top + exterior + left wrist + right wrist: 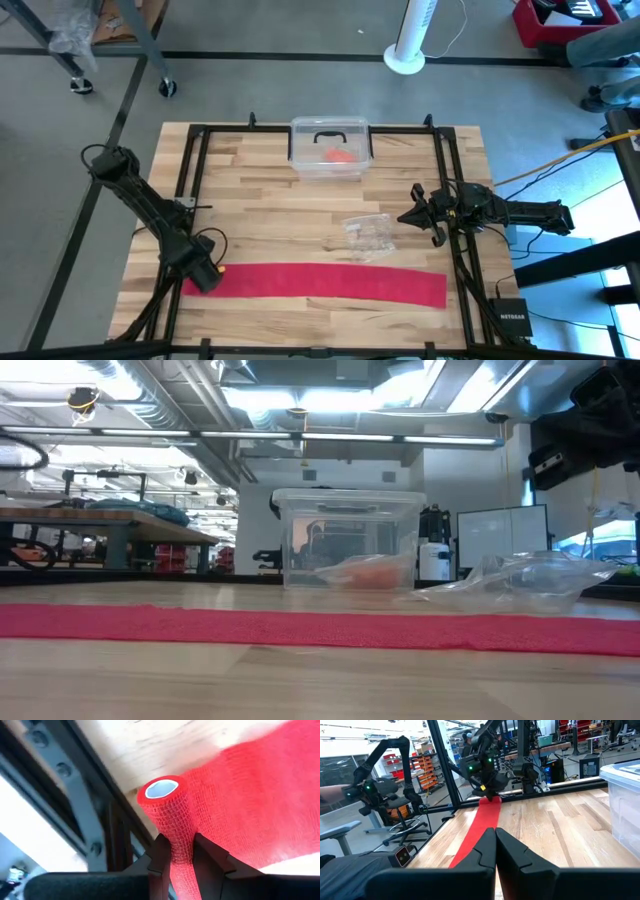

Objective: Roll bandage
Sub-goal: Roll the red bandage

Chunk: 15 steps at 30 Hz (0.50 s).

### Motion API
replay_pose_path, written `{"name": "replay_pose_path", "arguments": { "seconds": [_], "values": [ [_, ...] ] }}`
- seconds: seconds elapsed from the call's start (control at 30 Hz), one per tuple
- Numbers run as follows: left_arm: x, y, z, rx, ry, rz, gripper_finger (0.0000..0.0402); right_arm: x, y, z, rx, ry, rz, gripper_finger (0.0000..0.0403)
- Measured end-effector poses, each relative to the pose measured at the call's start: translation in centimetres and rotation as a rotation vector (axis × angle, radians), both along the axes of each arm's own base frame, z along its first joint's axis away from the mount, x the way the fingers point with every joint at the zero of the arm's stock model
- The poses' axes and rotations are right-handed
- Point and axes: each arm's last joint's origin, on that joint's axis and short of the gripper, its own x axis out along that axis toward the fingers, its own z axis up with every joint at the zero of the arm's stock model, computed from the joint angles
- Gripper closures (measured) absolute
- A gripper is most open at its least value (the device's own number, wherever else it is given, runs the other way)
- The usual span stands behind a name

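Along the near edge of the wooden table (pixel 260 190) lies one bandage (pixel 330 283), a long red cloth band stretched flat from left to right. At its left end the left gripper (pixel 203 276) is down on the cloth. Only the left wrist view shows what happens there: the band's end is wound into a small roll with a pale hollow core, and the two dark fingers (pixel 162 855) are clamped on that roll from both sides. From above, the roll is hidden under the gripper.

Well apart at the right edge of the table, the right gripper (pixel 412 215) waits above the wood, its fingers pressed together with nothing between them, as the right wrist view makes plain (pixel 496 840). That same view looks down the red band toward the left arm at its far end.

One clear plastic tub (pixel 331 147) with a black handle stands at the far middle of the table, holding one orange-red lump (pixel 340 156). One crinkly clear plastic bag (pixel 368 236) lies between the tub and the bandage, just beyond the band. The low view shows the tub, the lump, the bag (pixel 520 582) and the band as a red stripe, but not the left gripper's fingers.
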Motion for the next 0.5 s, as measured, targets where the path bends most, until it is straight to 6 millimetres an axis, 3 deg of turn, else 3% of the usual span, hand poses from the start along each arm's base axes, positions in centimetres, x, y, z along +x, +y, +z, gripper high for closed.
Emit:
{"name": "replay_pose_path", "arguments": {
  "seconds": [0.5],
  "values": [
    [1.9, -0.7, 7.2, 0.191, -0.249, -0.053, 0.0344, 0.0, 0.0, 0.0, 0.000, 0.000, 0.000, 0.0395]
  ]
}}
